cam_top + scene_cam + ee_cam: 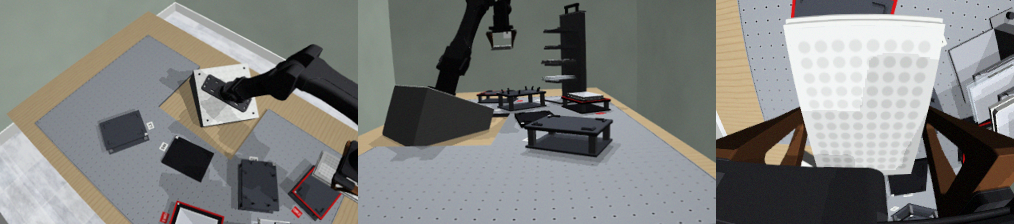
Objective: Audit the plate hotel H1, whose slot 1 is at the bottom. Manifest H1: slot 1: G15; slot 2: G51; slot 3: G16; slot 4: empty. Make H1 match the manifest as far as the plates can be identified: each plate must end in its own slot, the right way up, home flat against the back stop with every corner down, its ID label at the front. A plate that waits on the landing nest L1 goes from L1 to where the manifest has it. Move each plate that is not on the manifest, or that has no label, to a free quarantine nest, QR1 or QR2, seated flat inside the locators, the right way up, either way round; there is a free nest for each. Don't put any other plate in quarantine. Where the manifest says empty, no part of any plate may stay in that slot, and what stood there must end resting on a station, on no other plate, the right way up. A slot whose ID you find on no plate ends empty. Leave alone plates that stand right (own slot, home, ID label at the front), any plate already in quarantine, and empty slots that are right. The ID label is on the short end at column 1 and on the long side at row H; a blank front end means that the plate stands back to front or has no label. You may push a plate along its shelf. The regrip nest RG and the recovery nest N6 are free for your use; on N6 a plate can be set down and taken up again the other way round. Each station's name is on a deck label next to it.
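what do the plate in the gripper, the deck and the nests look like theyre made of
The plate held in the gripper: white, matte, probably molded plastic, judging by its regular grid of round wells. The deck: grey, likely anodised metal, with evenly spaced holes like a breadboard. The nearest nest: flat black, no shine, on short posts; painted metal or plastic, cannot tell which.
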Robot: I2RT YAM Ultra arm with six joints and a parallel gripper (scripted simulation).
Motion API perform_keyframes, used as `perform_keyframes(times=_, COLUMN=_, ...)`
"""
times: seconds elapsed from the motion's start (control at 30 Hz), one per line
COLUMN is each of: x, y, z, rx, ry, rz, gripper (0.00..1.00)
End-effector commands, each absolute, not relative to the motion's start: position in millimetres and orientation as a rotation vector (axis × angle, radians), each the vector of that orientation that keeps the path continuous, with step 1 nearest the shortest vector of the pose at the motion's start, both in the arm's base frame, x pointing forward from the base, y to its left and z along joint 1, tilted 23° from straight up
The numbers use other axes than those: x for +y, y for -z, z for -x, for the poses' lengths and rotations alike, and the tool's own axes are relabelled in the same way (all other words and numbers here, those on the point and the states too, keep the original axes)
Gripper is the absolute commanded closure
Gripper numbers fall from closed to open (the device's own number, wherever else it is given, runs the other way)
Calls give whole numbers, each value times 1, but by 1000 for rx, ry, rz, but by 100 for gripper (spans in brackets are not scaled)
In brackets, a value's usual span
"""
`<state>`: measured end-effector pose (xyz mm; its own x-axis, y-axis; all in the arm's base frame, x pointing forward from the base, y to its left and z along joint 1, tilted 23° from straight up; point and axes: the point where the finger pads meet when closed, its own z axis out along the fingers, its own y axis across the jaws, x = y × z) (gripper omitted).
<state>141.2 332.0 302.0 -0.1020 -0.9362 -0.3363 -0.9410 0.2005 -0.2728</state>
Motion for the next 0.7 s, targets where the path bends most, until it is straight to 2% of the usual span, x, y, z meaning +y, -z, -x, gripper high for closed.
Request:
perform_keyframes(times=0.0, x=380, y=-305, z=-109, rx=1802, ry=70, rz=2025, gripper=14)
perform_keyframes(times=0.67, x=380, y=-305, z=-109, rx=1790, ry=63, rz=2025, gripper=14)
